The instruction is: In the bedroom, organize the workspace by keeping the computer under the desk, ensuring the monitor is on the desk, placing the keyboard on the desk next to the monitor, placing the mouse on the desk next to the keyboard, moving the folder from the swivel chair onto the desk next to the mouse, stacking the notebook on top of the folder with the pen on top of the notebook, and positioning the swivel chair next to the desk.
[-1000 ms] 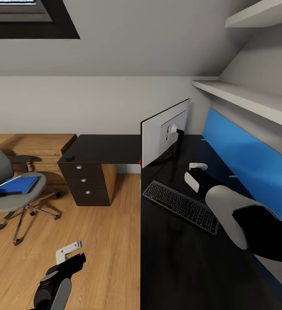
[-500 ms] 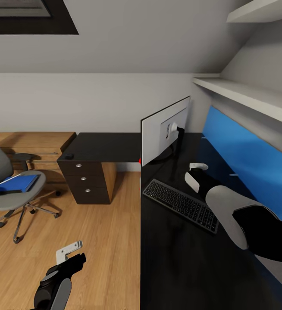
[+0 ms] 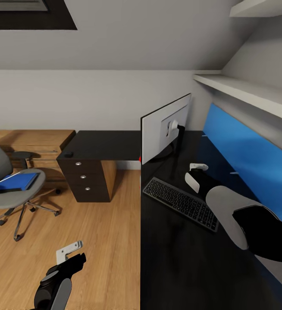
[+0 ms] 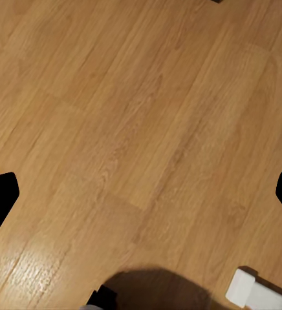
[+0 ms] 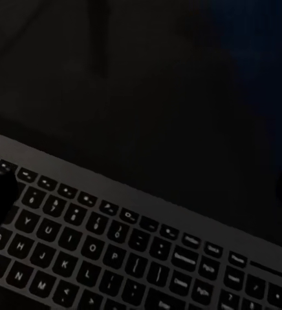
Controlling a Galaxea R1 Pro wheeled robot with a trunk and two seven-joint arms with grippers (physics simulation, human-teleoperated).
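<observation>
Black and shiny, the desk (image 3: 180, 267) fills the near right side of the room and bends off to the left at the far end. On that far part sits the monitor (image 3: 164, 129), standing up on its thin stand, with its grey back turned to us. Just in front of it lies the keyboard (image 3: 180, 204), flat on the desk and turned at a slant. The right wrist view looks down on the keyboard's keys (image 5: 115, 252) from close by.

The right gripper (image 3: 195, 171) hangs over the desk, beside the middle of the keyboard's long back edge. I cannot tell if its fingers are apart or together. The left gripper (image 3: 70, 252) hangs low over the wood floor (image 4: 141, 129), near the left edge of the desk. Its fingers are spread wide in the left wrist view, with nothing between them.

Far to the left stands the swivel chair (image 3: 11, 189), well apart from the desk. The blue folder (image 3: 18, 181) lies flat on its seat. A small dark mouse (image 3: 68, 155) sits on the far left corner of the desk, right above the drawers (image 3: 86, 181) with round silver knobs. A blue wall panel (image 3: 249, 155) runs along the right side behind the desk.
</observation>
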